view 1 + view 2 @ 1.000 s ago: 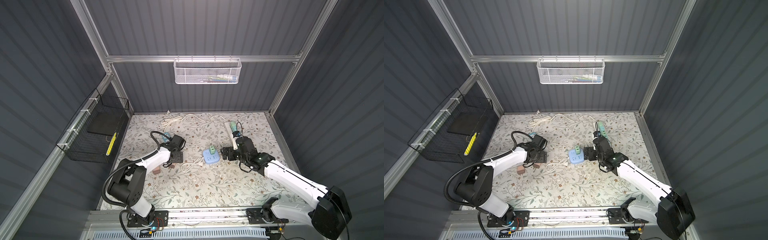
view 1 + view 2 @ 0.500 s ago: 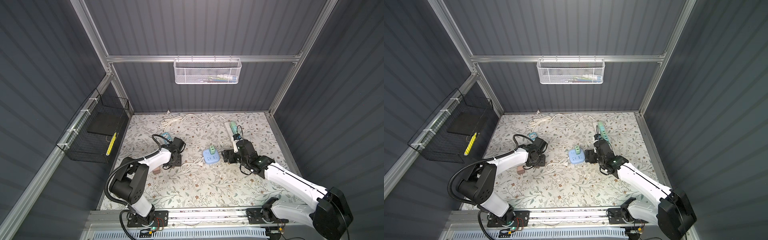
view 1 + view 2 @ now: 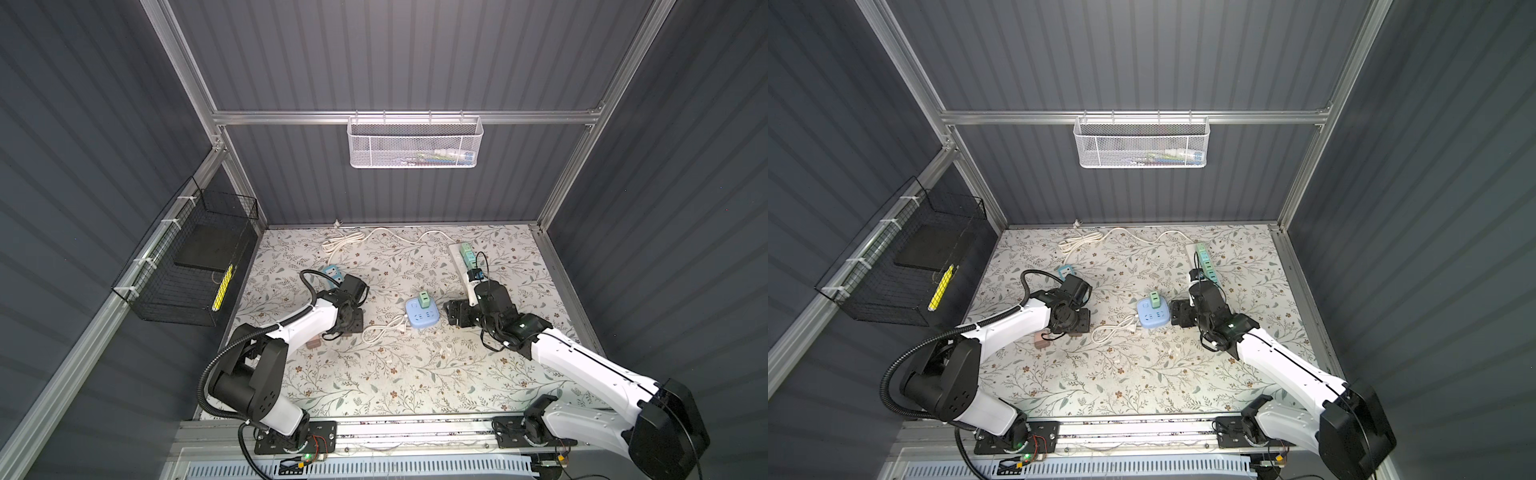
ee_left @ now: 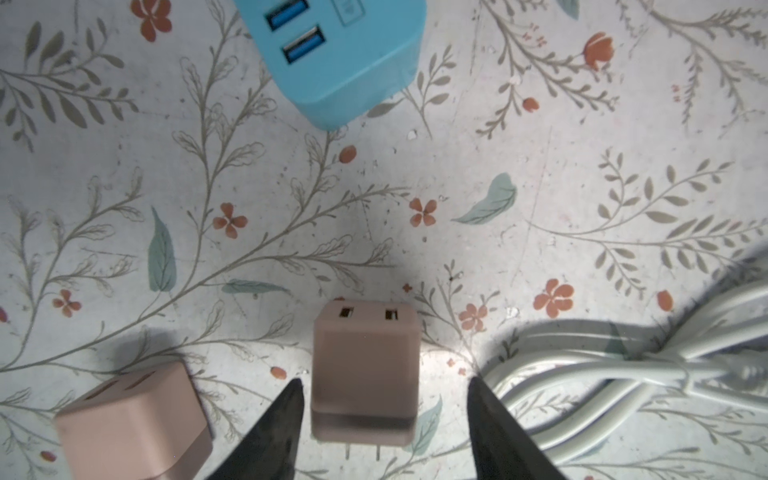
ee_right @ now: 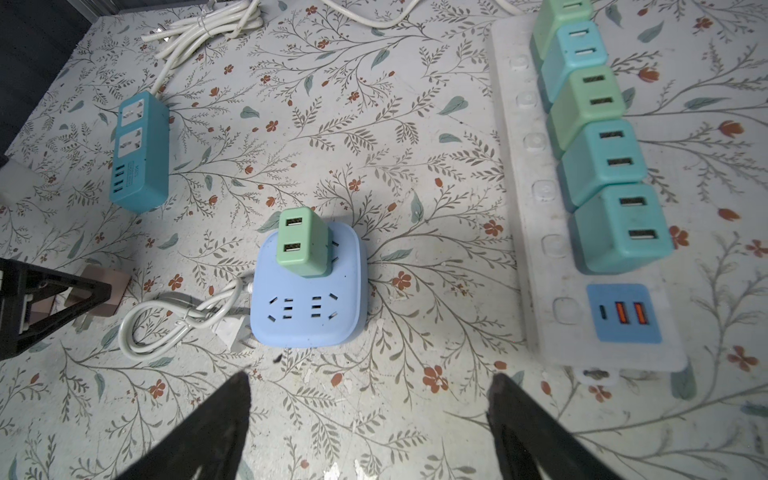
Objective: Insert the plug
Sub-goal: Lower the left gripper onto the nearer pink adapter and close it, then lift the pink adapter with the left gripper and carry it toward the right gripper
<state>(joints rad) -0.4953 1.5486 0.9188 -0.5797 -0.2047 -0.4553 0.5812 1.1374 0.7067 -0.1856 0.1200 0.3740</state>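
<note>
In the left wrist view a pink plug (image 4: 365,370) lies on the floral mat, prongs toward the bottom of the picture, between the fingers of my left gripper (image 4: 384,379). The gripper is open: one finger (image 4: 282,415) stands close beside the plug, the other (image 4: 494,419) well clear. A second pink plug (image 4: 133,419) (image 3: 312,344) lies beside them. A light blue square socket (image 3: 422,319) (image 5: 307,307) with a green plug (image 5: 301,241) in it sits mid-table. My right gripper (image 5: 370,376) (image 3: 451,318) is open and empty, just right of the socket.
A bundled white cord (image 5: 166,328) lies between the left gripper (image 3: 1079,326) and the socket (image 3: 1152,318). A teal power strip (image 5: 139,153) sits at back left. A white power strip (image 5: 540,208) with several teal and green plugs runs along the right.
My left gripper has come down over the pink plug and its jaws have narrowed around it. The right gripper has shifted slightly, staying open.
</note>
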